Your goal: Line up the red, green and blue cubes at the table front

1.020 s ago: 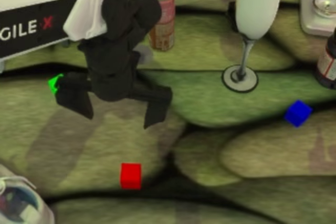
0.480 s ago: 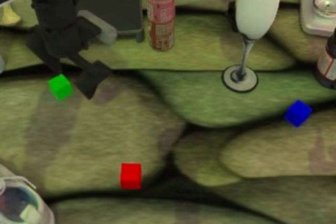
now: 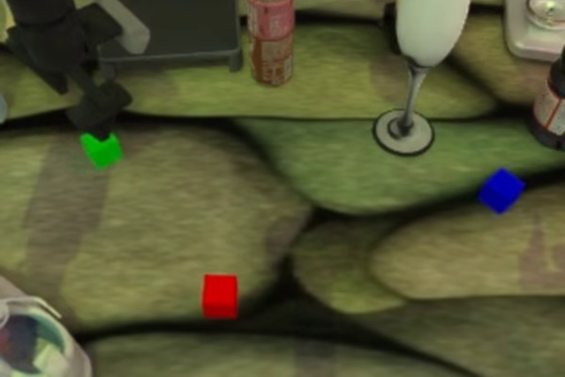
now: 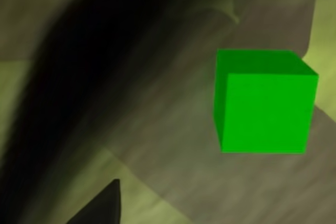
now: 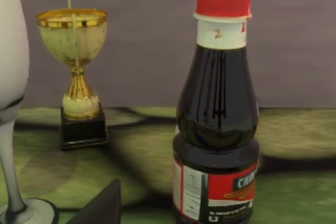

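Top view looked steeply down over the table [image 3: 265, 218], left gripper [image 3: 93, 112] at its left edge. Left wrist view sat close above the green cube [image 4: 262, 103], shared with the top [image 3: 102, 149]. Right wrist view faced level toward a sauce bottle [image 5: 218, 129].

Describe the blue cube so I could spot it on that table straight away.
Start at the tall milky stemmed glass near the back of the table, toward its right. Just in front of its base and further right lies the blue cube, alone on the bare surface. It is the only deep blue thing there.
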You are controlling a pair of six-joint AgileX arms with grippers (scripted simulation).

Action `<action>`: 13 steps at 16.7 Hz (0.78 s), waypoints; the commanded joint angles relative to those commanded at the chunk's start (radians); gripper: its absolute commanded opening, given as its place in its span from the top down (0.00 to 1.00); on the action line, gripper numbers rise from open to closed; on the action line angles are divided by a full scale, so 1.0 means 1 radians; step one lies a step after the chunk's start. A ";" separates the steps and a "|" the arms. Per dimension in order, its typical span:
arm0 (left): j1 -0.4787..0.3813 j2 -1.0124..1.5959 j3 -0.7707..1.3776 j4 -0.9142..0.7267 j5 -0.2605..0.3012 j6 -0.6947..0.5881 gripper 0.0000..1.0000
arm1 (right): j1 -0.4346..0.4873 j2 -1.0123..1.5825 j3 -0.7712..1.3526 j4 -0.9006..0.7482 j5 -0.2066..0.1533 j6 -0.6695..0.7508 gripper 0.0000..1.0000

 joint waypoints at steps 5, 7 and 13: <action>-0.003 0.001 -0.018 0.018 0.000 -0.003 0.00 | 0.000 0.000 0.000 0.000 0.000 0.000 0.00; -0.002 0.018 -0.061 0.075 0.000 -0.002 0.00 | 0.000 0.000 0.000 0.000 0.000 0.000 0.00; 0.001 0.088 -0.205 0.295 0.001 0.002 0.00 | 0.000 0.000 0.000 0.000 0.000 0.000 0.00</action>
